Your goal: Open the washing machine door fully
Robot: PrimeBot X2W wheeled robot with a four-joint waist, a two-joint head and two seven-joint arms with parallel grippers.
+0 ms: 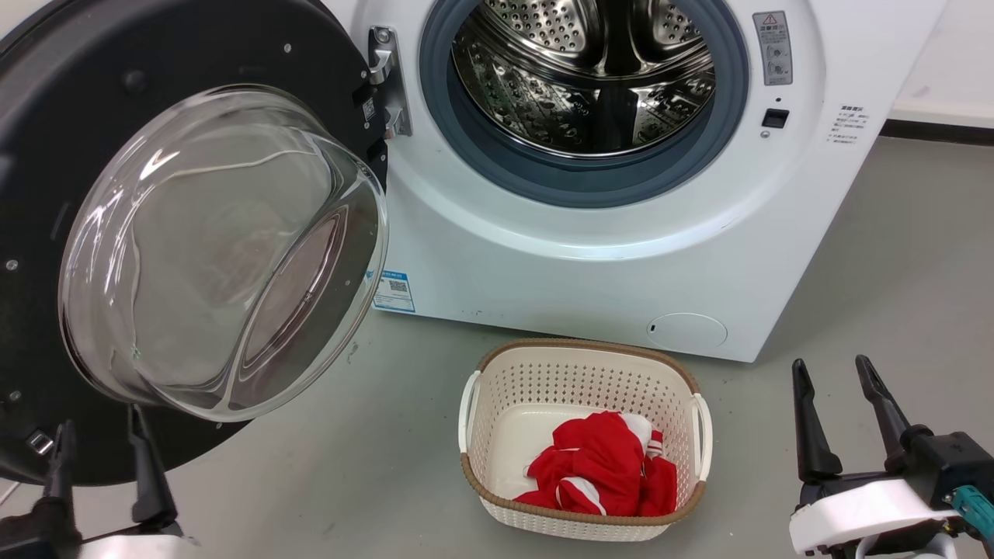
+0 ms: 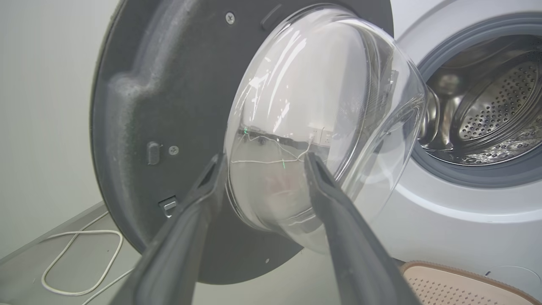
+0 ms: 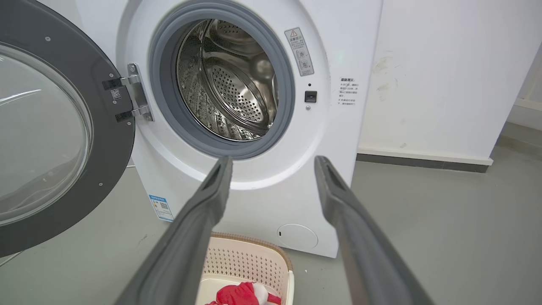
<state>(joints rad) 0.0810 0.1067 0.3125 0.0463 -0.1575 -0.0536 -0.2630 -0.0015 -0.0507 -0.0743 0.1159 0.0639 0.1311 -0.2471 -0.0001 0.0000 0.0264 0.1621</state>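
**Door swung out on its hinge, both grippers spread and empty**

The door point(image 1: 46, 155) hangs wide open off the hinge point(image 1: 384, 78) on the left side of the washing machine point(image 1: 590, 264), inner face towards the head camera. The drum point(image 1: 582, 70) and its grey rubber ring point(image 1: 578, 175) are fully uncovered. You can't see the whole door in the head view, because its top and left side run off the edge. The glass bowl point(image 1: 225, 248) bulging out of it is all reflections, and through it everything is smeared.

The left gripper point(image 1: 101, 419) sits at the bottom left, fingers apart, gripping nothing. Its tips overlap the door's lower rim, and I can't tell whether they touch it or hang just in front. In the left wrist view the left gripper point(image 2: 264, 157) frames the lower part of the bowl, and contact is just as unclear there. A white cord point(image 2: 76, 254) lies looped on the floor point(image 2: 25, 271) behind the door, with part of it hidden.

The right gripper point(image 1: 831, 363) is at the lower right, fingers spread and empty, well apart from the machine. Its body is cut off by the bottom corner.

A cream basket point(image 1: 582, 349) stands on the floor in front of the machine with a red cloth point(image 1: 602, 466) bunched inside. The blue label point(image 1: 394, 291) is almost fully in view beside the bowl, and its print is too small to read.
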